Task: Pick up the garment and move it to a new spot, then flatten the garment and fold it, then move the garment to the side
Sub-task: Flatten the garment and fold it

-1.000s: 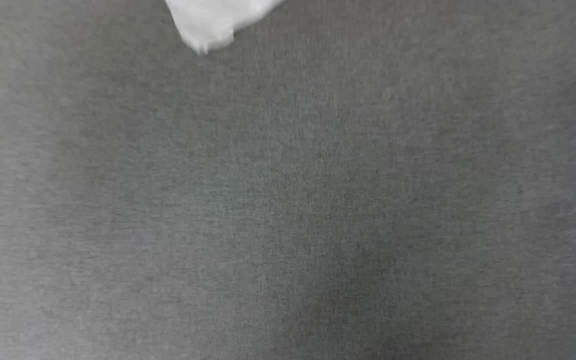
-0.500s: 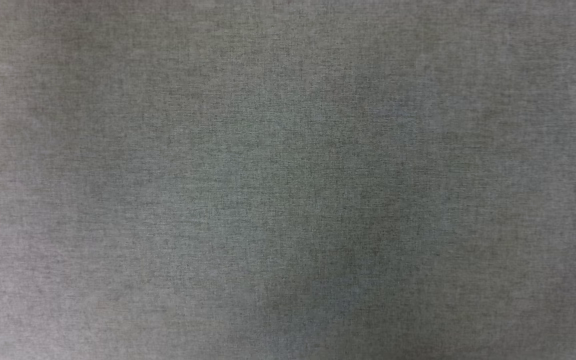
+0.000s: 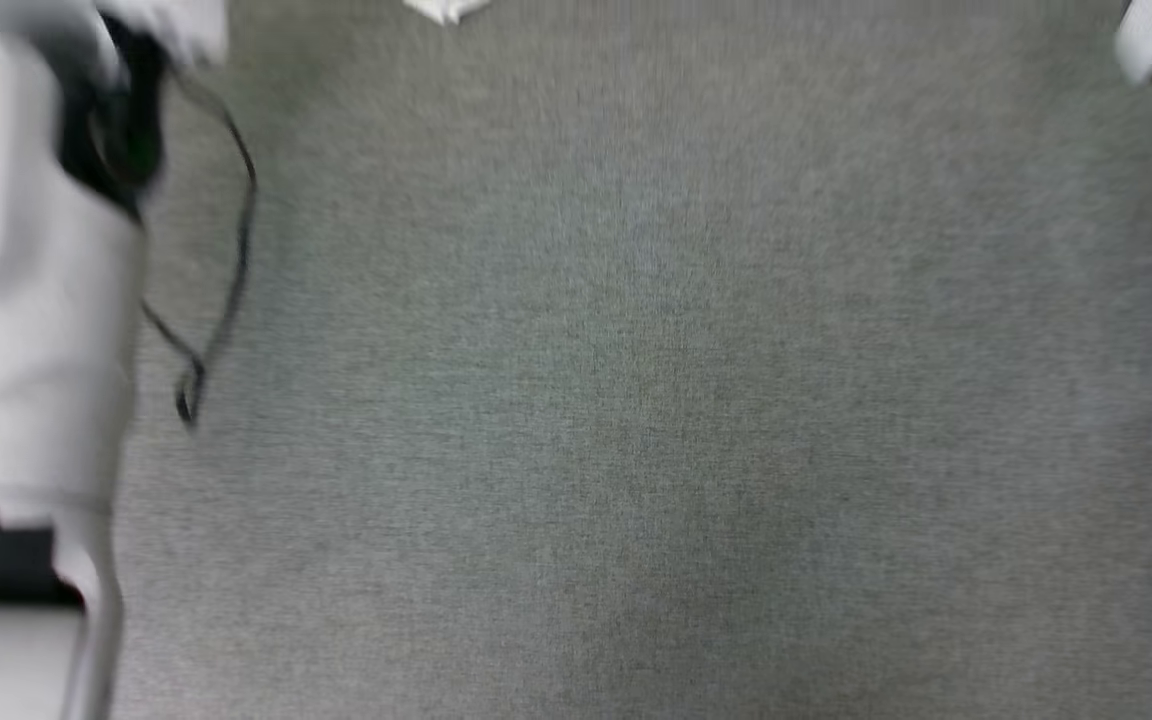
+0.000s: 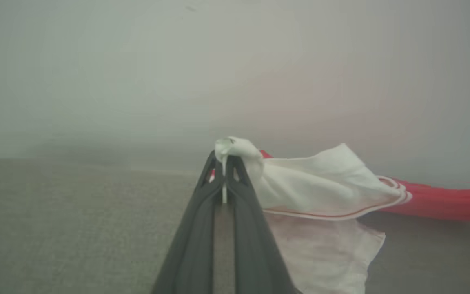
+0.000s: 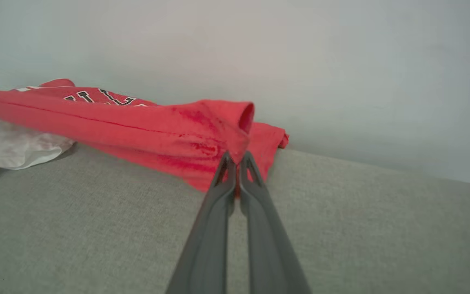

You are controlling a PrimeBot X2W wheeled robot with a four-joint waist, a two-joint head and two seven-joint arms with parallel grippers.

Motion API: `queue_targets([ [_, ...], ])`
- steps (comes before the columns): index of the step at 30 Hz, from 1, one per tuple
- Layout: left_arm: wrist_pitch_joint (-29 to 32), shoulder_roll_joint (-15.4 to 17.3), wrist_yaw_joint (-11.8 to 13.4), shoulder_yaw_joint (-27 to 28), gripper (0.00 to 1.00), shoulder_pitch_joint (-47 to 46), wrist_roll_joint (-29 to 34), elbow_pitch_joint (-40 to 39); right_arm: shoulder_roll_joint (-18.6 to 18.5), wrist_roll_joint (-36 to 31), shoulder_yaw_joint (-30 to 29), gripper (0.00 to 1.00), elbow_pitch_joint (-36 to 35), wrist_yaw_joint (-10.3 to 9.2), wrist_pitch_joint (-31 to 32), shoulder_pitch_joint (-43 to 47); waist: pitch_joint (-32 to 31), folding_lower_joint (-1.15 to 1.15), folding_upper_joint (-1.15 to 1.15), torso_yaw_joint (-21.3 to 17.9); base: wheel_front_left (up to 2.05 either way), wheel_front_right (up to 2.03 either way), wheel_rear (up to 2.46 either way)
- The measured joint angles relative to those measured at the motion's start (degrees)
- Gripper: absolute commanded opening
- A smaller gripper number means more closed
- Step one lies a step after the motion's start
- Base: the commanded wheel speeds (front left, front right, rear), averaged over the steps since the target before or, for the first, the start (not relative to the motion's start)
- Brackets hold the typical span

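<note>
Two grips on the garment [image 5: 137,126], strung across grey upholstery [image 5: 96,228]; left gripper [image 4: 223,160] clamped shut on white sleeve [image 4: 320,183] at twelve o'clock; right gripper [image 5: 237,157] clamped shut on red edge [image 5: 241,122] at twelve o'clock.

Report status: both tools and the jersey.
Left tool shut on white sleeve. Right tool shut on red body. Jersey spans between them over grey surface. No obstruction seen.

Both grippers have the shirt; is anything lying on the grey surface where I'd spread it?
Nothing visible does: left gripper and right gripper both pinch the garment, and the grey surface shows no other object.
</note>
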Motion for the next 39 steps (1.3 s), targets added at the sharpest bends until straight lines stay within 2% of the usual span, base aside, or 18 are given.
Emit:
queue_targets([
  [11, -3.9, -1.9, 0.3, 0.3, 0.0, 27.9, -3.7, -1.5, -0.8, 5.0, -1.3, 0.0, -4.5, 0.01, -2.7, 28.5, -15.4, -0.01, 0.0, 1.3, 0.0, 0.0, 0.0],
  [18, -3.8, -0.9, 1.9, 0.8, 0.0, 44.3, -5.3, -8.0, -0.7, 5.4, -4.9, 0.0, -10.6, 0.03, -1.1, 44.3, -24.0, -0.02, 0.0, 1.9, 0.0, 0.0, 0.0],
  [27, 1.7, 3.0, 8.5, 3.5, 0.0, 66.1, -8.6, -25.5, 2.5, 2.7, -10.8, 0.0, -22.3, 0.04, 4.1, 61.4, -31.7, -0.03, 0.0, 0.7, 0.0, 0.0, 0.0],
  [32, 5.9, 4.4, 13.9, 4.9, 0.0, 76.1, -9.9, -37.6, 4.0, 0.4, -14.5, 0.0, -29.7, 0.04, 9.5, 70.5, -34.2, -0.02, 0.0, 0.1, 0.0, 0.0, 0.0],
  [33, 8.4, 4.9, 17.0, 5.4, 0.0, 81.4, -10.4, -44.3, 5.2, -0.9, -17.1, 0.0, -34.1, 0.03, 12.8, 74.4, -34.6, -0.02, 0.0, -0.1, 0.0, 0.0, 0.0],
  [34, 9.2, 5.1, 17.9, 5.5, 0.0, 82.6, -10.5, -46.2, 5.7, -1.4, -17.8, 0.0, -35.5, 0.04, 13.7, 75.5, -34.5, -0.02, 0.0, -0.1, 0.0, 0.0, 0.0],
  [39, 10.9, 6.7, 19.8, 6.6, 0.0, 84.9, -10.8, -52.7, 7.8, -3.0, -20.6, 0.0, -40.3, 0.03, 17.5, 77.2, -33.3, -0.02, 0.0, 0.0, 0.0, 0.0, 0.0],
])
